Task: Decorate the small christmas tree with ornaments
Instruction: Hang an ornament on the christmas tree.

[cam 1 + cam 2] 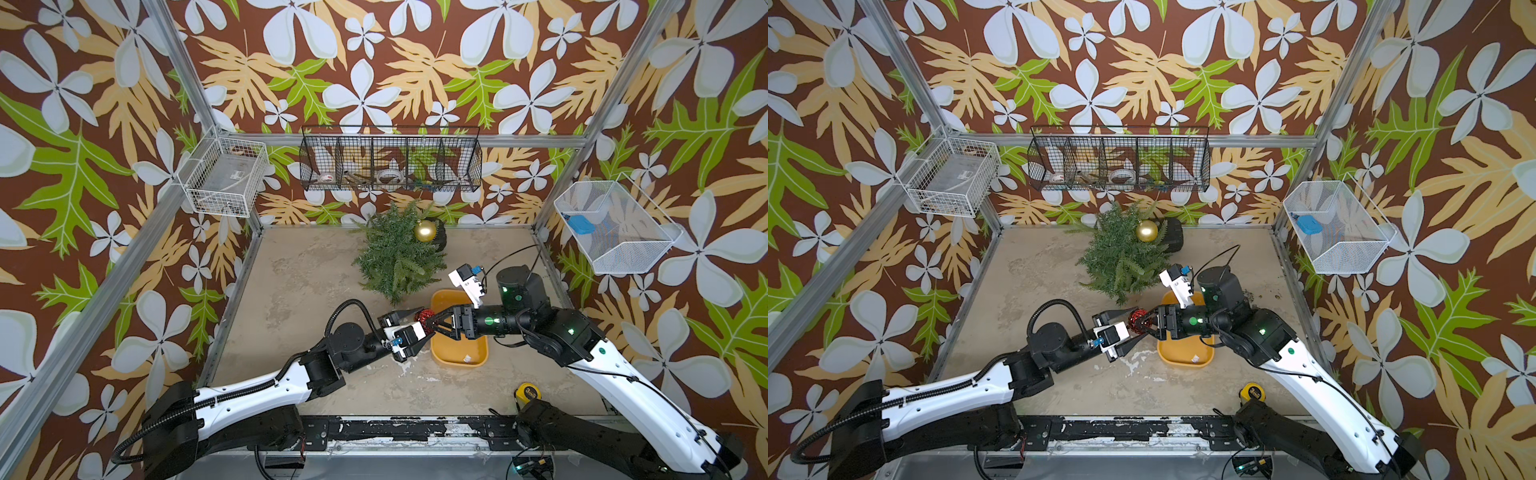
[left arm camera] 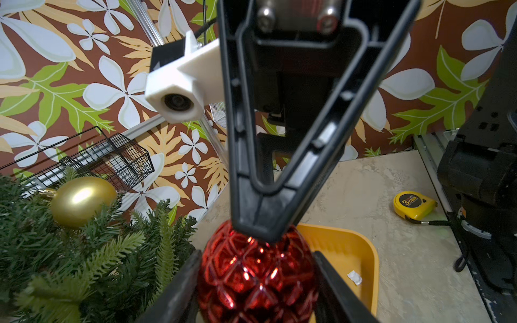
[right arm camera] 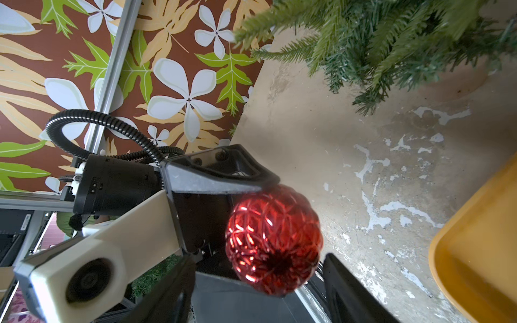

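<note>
The table (image 1: 299,291) is a mottled beige slab, scuffed white in patches near its front; walls papered in brown with big white flowers and green and tan leaves close it in on three sides, held by bare aluminium posts. A black wire basket (image 1: 390,164) hangs on the back wall, a white wire basket (image 1: 224,174) on the left one, and a white mesh basket (image 1: 615,228) on the right with something blue inside.

The small christmas tree (image 1: 395,257) sits toward the back of the table, its black base (image 1: 441,237) showing behind the branches; a gold ornament (image 1: 425,231) rests among the needles near that base. In front of the tree lies a yellow tray (image 1: 457,357); a yellow tape measure (image 1: 527,392) lies at the front right corner.

Above the tray's left edge the left gripper (image 1: 417,326) is clamped on a red ornament (image 1: 424,319), fingers touching both sides; the right gripper (image 1: 434,322) meets it head-on, its jaws straddling the same ball; I cannot tell whether they press it.
</note>
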You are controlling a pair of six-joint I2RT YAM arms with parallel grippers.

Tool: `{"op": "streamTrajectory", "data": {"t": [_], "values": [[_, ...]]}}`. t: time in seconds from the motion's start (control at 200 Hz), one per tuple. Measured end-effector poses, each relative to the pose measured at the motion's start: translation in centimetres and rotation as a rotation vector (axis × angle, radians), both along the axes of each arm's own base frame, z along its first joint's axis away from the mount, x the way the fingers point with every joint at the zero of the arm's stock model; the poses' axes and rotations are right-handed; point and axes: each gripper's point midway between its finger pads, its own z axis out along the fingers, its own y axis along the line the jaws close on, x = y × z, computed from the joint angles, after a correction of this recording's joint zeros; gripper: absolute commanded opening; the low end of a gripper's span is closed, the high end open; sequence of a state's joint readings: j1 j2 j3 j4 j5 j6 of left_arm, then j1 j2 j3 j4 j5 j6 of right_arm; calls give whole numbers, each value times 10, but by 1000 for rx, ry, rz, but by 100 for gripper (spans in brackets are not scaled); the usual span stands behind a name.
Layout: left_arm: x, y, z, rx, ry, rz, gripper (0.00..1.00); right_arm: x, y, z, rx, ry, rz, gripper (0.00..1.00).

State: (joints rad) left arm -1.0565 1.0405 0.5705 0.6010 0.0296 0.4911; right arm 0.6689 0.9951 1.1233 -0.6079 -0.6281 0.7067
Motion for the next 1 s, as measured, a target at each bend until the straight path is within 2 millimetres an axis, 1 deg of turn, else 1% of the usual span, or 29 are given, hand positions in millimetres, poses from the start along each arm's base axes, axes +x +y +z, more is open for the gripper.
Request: {"op": "streamTrajectory", "data": {"t": [0.28, 0.631, 1.001], "values": [[5, 5, 0, -10, 18, 39, 54, 11, 12, -17, 24, 40, -17, 67], [7, 6, -5, -3, 27, 54, 54, 18, 20, -21, 51, 61, -22, 65], [9, 4, -9, 7, 32, 58, 54, 19, 20, -23, 46, 68, -22, 66]]}}
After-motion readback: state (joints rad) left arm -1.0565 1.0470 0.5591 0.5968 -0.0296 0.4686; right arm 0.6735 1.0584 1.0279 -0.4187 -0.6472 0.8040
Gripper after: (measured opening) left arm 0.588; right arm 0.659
